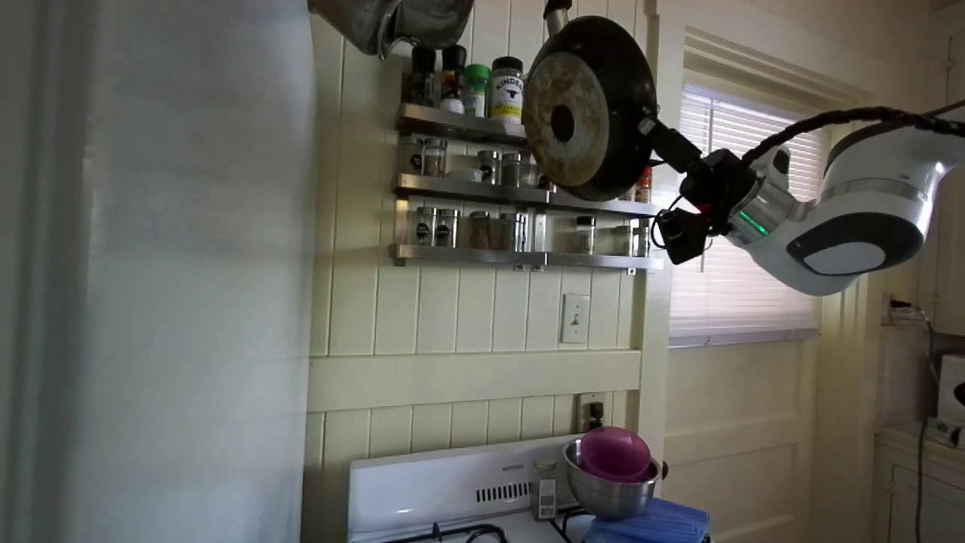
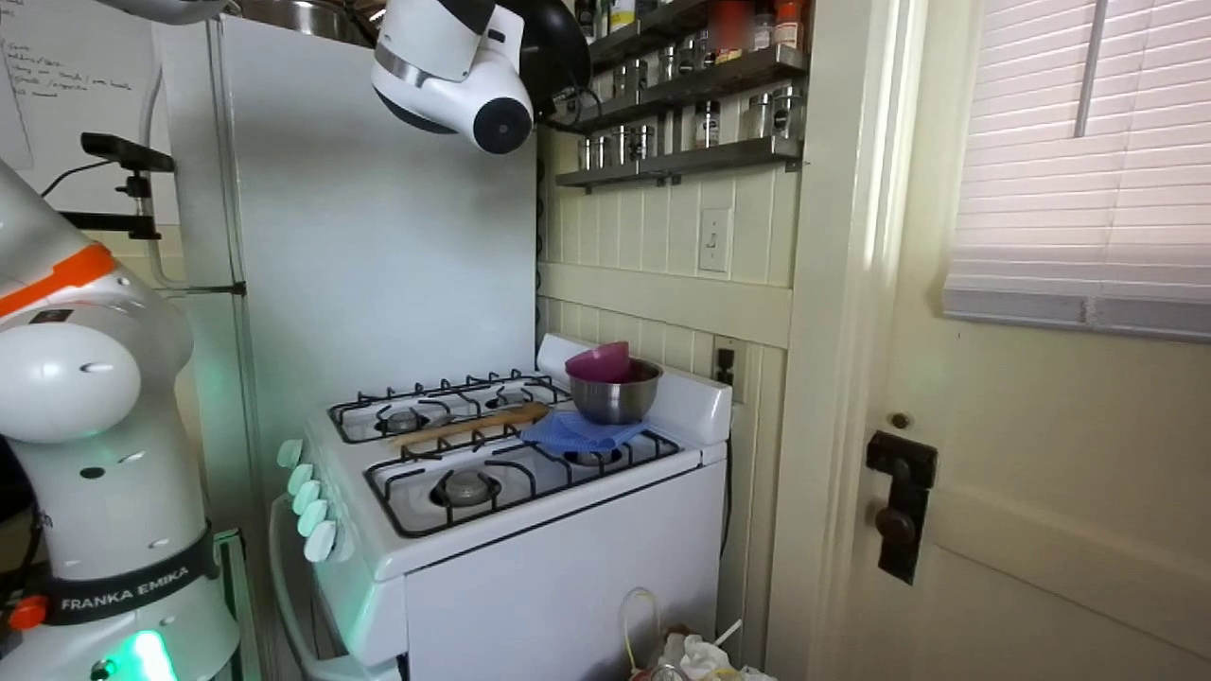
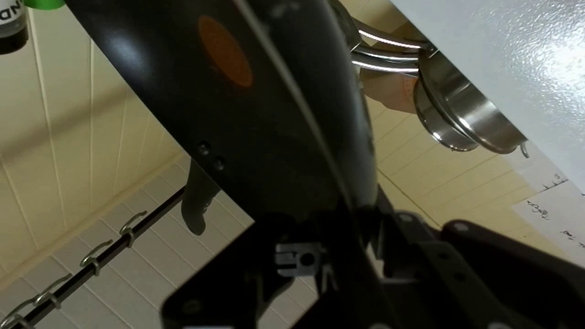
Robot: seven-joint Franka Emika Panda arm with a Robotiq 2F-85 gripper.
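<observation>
Frying pan (image 1: 592, 109), held on edge before the far spice shelves (image 1: 467, 188), base outward, rim clasped between the fingers of the gripper (image 1: 657, 134); even pinch advised, jars (image 1: 507, 90) best given clearance. Stove (image 2: 568, 549): steel bowl (image 2: 615, 402), blue cloth (image 2: 572, 433) placed far right. Refrigerator (image 2: 378, 246) set left, door (image 2: 1069, 426) right

The place looks like a home kitchen. A white four-burner gas range (image 2: 558, 577) stands close to a tall refrigerator (image 2: 378, 236), and on the range a pink bowl (image 1: 614, 452) leans inside a metal mixing bowl (image 1: 612, 498). Spice jars (image 1: 447, 226) line steel wall shelves (image 1: 466, 255); the wrist view shows a hook rail (image 3: 114, 250). The painted plank wall (image 1: 437, 309), paneled door (image 2: 1088, 445) and window blind (image 2: 1050, 189) look domestic.
</observation>
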